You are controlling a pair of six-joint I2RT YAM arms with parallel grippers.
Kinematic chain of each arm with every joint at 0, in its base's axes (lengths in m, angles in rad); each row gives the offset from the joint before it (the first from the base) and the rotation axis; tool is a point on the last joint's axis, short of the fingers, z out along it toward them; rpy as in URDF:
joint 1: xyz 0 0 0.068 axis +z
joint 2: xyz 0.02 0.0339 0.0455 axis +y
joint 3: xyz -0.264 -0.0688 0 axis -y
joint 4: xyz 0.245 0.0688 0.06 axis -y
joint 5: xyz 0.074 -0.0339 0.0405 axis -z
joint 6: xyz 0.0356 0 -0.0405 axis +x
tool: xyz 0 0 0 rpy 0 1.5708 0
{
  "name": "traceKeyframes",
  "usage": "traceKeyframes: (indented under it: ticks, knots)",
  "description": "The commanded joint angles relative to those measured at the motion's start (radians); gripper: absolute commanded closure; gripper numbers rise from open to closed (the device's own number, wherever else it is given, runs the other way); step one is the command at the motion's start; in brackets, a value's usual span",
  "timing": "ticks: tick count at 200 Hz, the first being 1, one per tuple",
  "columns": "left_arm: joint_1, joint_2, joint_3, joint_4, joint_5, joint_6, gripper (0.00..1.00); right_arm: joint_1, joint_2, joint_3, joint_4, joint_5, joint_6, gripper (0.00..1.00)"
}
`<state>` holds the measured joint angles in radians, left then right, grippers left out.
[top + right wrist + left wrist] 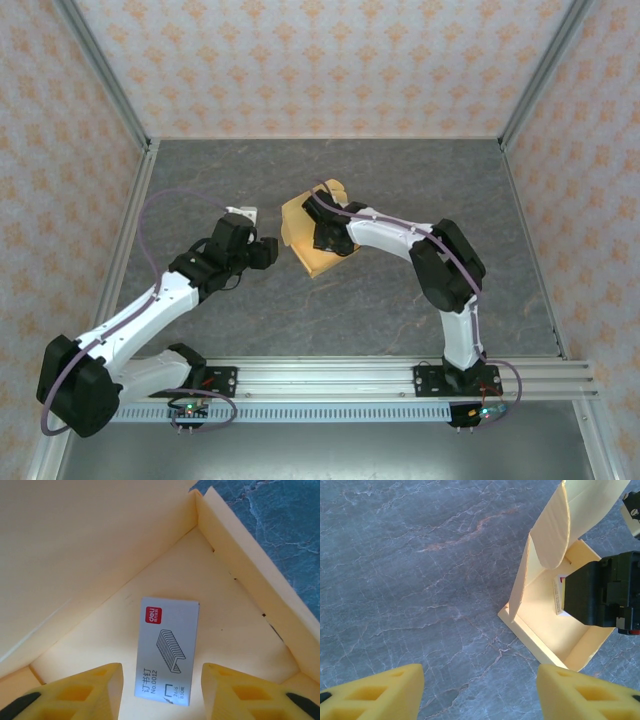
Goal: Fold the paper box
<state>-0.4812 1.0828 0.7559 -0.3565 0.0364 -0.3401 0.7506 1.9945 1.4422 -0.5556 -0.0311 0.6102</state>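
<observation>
Right wrist view: grey staple box flat inside paper box, right gripper part open, empty.

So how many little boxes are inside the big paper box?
1. A small grey staple box lies flat on the floor of the paper box, right in front of the open right hand. Others may be hidden.

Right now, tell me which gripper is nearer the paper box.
Right. The right gripper reaches down inside the paper box, above a small staple packet on its floor. The left gripper hovers over bare table to the box's left, apart from it.
</observation>
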Motion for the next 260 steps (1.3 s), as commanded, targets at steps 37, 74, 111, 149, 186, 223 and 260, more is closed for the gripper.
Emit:
traceKeyframes:
  ticks: [37,74,111,149,186,223,260]
  knots:
    - [0.027,-0.034,-0.018,0.009,-0.009,-0.046,0.36,0.006,-0.168,-0.017,0.000,0.036,-0.043,0.49]
    - [0.085,0.015,-0.002,0.104,0.200,-0.139,0.35,-0.064,-0.345,-0.086,0.012,-0.032,-0.310,0.38]
    - [0.090,0.112,0.092,0.058,0.260,-0.124,0.34,-0.240,-0.348,-0.046,0.036,-0.256,-0.641,0.30]
    - [0.073,0.170,0.141,0.025,0.170,-0.088,0.36,-0.385,-0.275,-0.034,0.139,-0.526,-0.780,0.29]
    - [0.026,0.231,0.188,0.009,0.127,-0.068,0.40,-0.399,-0.163,0.042,0.108,-0.666,-0.923,0.29]
    - [0.018,0.235,0.177,0.025,0.115,-0.092,0.40,-0.403,-0.098,0.059,0.153,-0.708,-0.984,0.29]
    - [0.016,0.238,0.172,0.025,0.115,-0.088,0.38,-0.403,-0.053,0.091,0.190,-0.712,-1.027,0.29]
